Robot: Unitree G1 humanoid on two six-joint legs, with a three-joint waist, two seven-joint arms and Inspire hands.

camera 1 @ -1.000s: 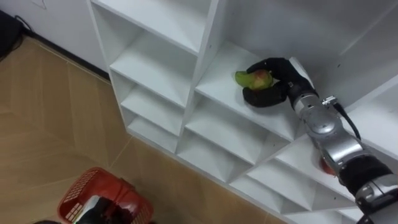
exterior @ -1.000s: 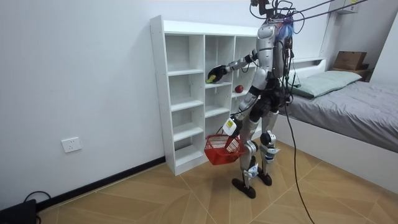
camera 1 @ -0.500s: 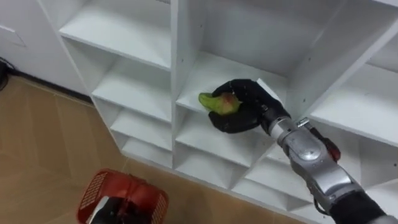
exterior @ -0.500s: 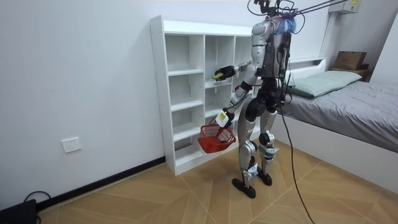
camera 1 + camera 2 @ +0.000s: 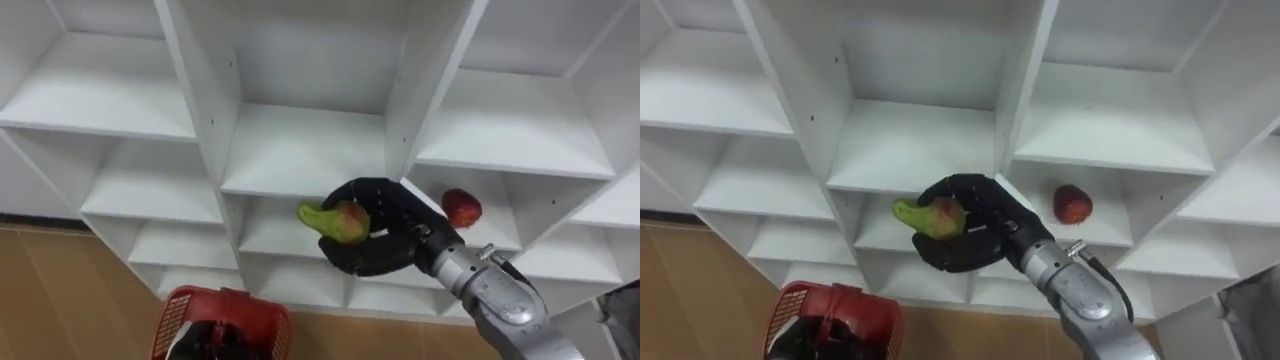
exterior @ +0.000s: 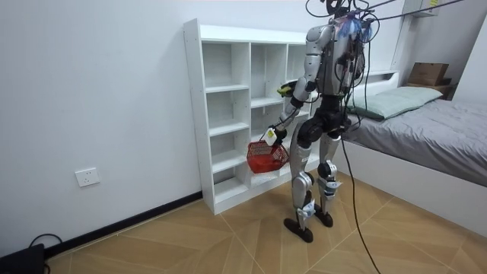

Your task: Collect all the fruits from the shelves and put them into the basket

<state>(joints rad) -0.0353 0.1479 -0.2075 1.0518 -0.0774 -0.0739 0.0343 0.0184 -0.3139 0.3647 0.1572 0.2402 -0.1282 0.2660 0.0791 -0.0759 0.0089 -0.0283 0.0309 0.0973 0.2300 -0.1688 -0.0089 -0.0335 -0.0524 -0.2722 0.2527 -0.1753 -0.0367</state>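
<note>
White walls and a tall white closet of open cubbies fill this corner, and the robot stands right up against it on the wood floor. Its black right hand is curled round a fruit, fingers wrapped under and behind the thick part, holding it out in front of the middle column's shelf edge, clear of any compartment. The fruit is green with a red blush and tapers to a blunt point on the robot's left, mango-like. I'd guess it is light and firm, with smooth skin that could slip, and likely to bruise if dropped; round the fat middle is the sensible hold. Just to the right, a red apple sits on its own shelf. Below and to the left, a red basket hangs from the left hand, which looks closed on its handle.
</note>
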